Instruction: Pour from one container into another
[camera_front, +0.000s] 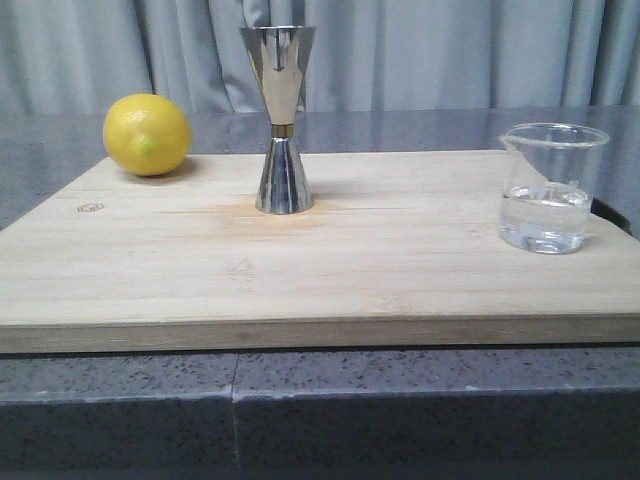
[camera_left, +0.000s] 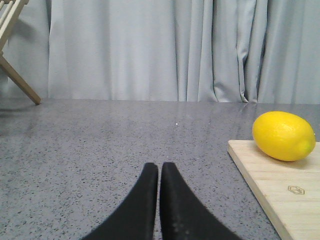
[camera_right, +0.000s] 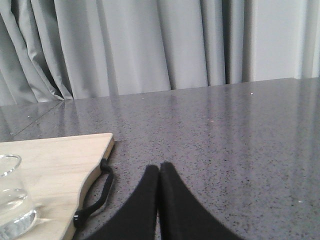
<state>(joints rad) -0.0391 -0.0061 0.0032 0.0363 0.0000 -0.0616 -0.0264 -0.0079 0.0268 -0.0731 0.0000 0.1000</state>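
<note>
Three things on the board, front view: a pale wooden cutting board lies on the grey speckled table.
Jigger: the tall shiny steel hourglass jigger with a gold waist band stands upright near the board's middle.
Beaker: the small clear glass beaker with a pouring lip, holding some clear liquid, stands at the board's right end, well apart from the jigger.
Lemon: a yellow lemon rests at the far left corner; nothing stands between beaker and jigger.
Left wrist view: left gripper over bare table beside the board, black fingers pressed together, holding nothing; lemon near the board's edge.
Right wrist view: right gripper over table beside the board's black cord loop, fingers closed and empty; beaker partly visible at the edge.
</note>
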